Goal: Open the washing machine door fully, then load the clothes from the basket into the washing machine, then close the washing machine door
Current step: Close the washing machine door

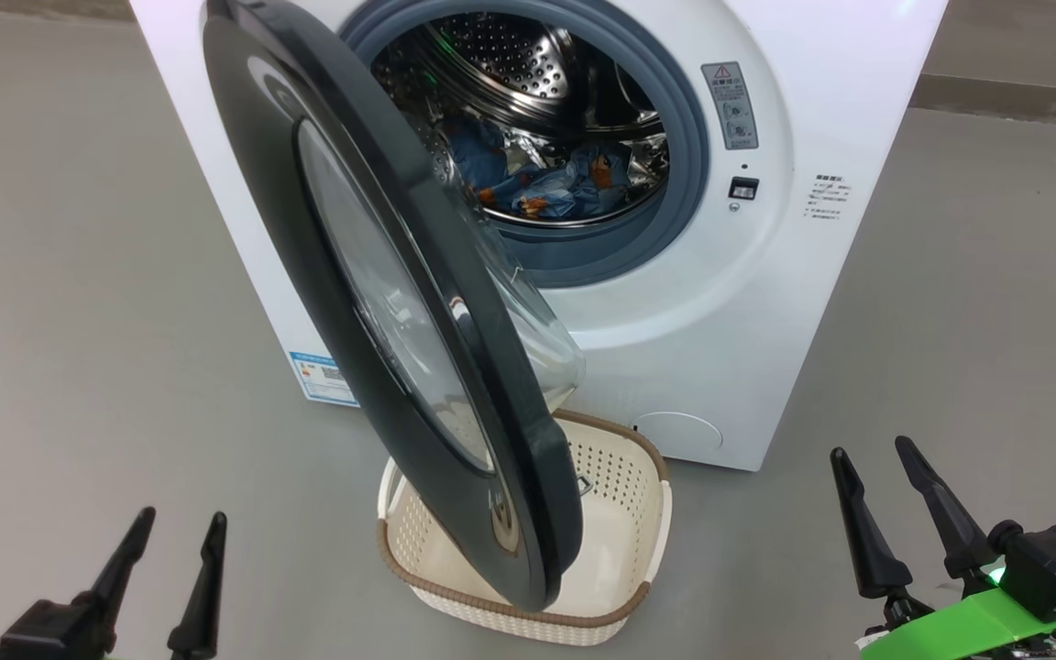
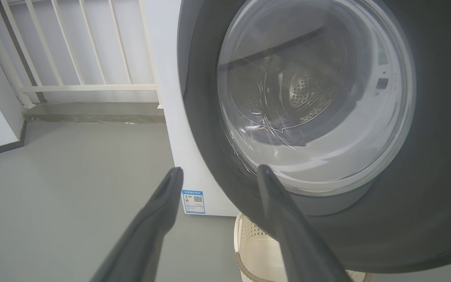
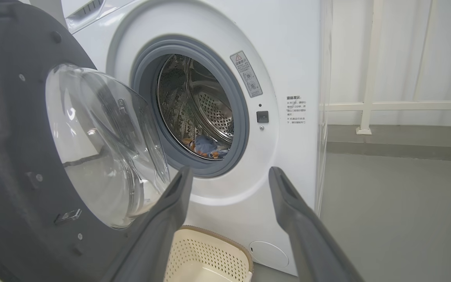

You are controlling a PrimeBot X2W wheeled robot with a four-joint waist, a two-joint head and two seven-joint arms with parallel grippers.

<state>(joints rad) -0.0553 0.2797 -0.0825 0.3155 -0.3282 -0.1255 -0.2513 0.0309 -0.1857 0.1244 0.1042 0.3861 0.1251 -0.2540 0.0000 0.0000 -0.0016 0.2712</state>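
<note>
**Washing machine** [image 1: 766,302]: white front-loader standing on the grey floor [image 1: 79,321]. Its steel drum [image 1: 528,64] is exposed inside a grey rubber ring [image 1: 686,183].

**Washing machine door** [image 1: 372,293]: black rim with a clear glass bowl. It is swung out from the hinge side on the robot's left and stands roughly half open, unlatched. In the head view its lower edge hangs over the basket.

**Clothes** [image 1: 555,183]: blue fabric with an orange-brown print, heaped at the bottom of the drum.

**Basket** [image 1: 624,513]: cream and perforated, with a brown rim. It sits on the floor just in front of the machine, under the door. No garment shows in the visible part of its inside; the part behind the door is hidden.

**Left tool** [image 1: 181,516]: fingers apart, holding nothing. It is low on the left, facing the door's outer side and not touching it.

**Right tool** [image 1: 871,446]: fingers apart, holding nothing. It is low on the right, apart from the machine and the basket.

**Status:** the door is open, and loading is judged complete as far as the basket can be seen. Closing the door is left to do, and no tool is on the door yet.
</note>
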